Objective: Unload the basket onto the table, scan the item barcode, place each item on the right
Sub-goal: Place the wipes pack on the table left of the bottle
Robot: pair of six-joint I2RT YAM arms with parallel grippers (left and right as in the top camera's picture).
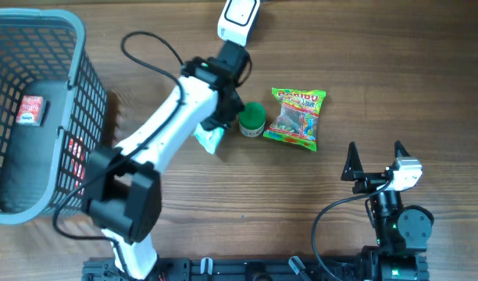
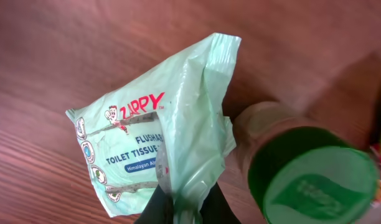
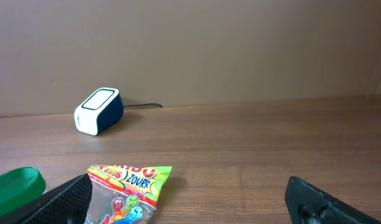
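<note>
The left gripper [image 2: 188, 210] is shut tight, its dark fingers [image 2: 157, 210] pinching a fold of the pale green tissue pack [image 2: 154, 127]. In the left wrist view the pack's long axis runs from the fingers up and away, with the crimped end slanting up to the right and the printed face toward the camera. From overhead only one corner of the pack [image 1: 211, 140] shows under the arm, pointing toward the near edge.

Just right of the pack stands a green-lidded jar [image 1: 251, 119], close enough that I cannot tell whether they touch. A candy bag [image 1: 296, 117] lies beside that. The scanner [image 1: 239, 17] sits at the far edge, with bare wood between it and the pack. The basket [image 1: 81, 47] fills the left side. The right gripper [image 1: 375, 152] stands wide open and holds nothing, well apart near the front right.
</note>
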